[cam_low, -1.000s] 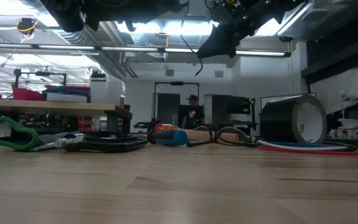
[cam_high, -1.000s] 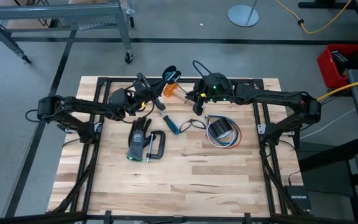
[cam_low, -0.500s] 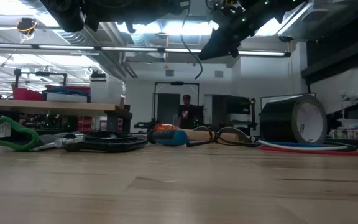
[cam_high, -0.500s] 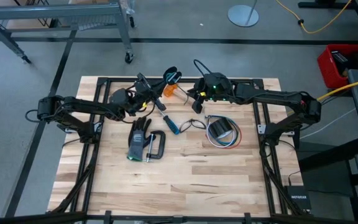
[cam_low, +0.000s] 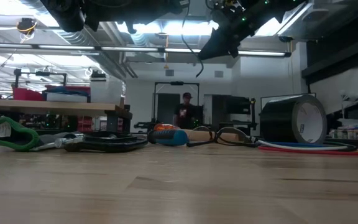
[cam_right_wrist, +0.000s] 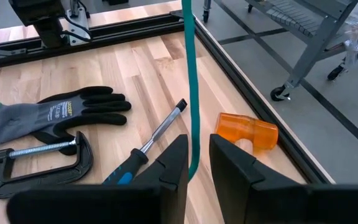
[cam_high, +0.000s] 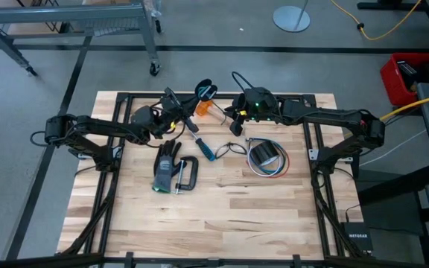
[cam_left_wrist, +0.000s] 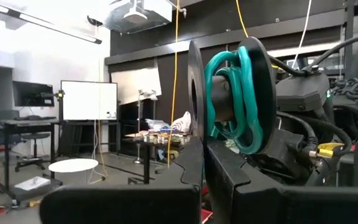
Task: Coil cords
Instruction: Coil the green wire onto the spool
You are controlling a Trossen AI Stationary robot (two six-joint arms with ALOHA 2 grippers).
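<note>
Wooden table (cam_high: 222, 216) fills the centre of the high view; both arms reach in from the frame's sides and meet near its upper middle.

Left gripper (cam_high: 176, 113), upper centre-left: fingers narrow, clamped on a black spool (cam_left_wrist: 229, 99). Teal-green cord (cam_left_wrist: 241, 93) sits wound in several turns around the spool's hub between the two flanges.

Right gripper (cam_right_wrist: 194, 163), upper centre: fingers narrow, part open around the free run of the same teal cord, which rises straight up the middle of the right wrist view.

Progress (judgement): teal cord partly coiled, some turns on the spool, a length not yet wound. A black cord (cam_high: 238, 78) arcs above the right gripper; I cannot tell how it is held. Bundle of red, white and blue wires (cam_high: 270, 165), right of centre, lies around a roll of dark tape (cam_high: 265, 155), untouched. Most of the task appears left.

Other items, centre-left: grey-and-black glove (cam_right_wrist: 55, 115), C-clamp (cam_right_wrist: 33, 168), blue-handled screwdriver (cam_high: 203, 145), orange mallet head (cam_right_wrist: 244, 132).

Writing: "NETGEAR" on a black box (cam_high: 357, 240), lower right. Glove print too small to read.
</note>
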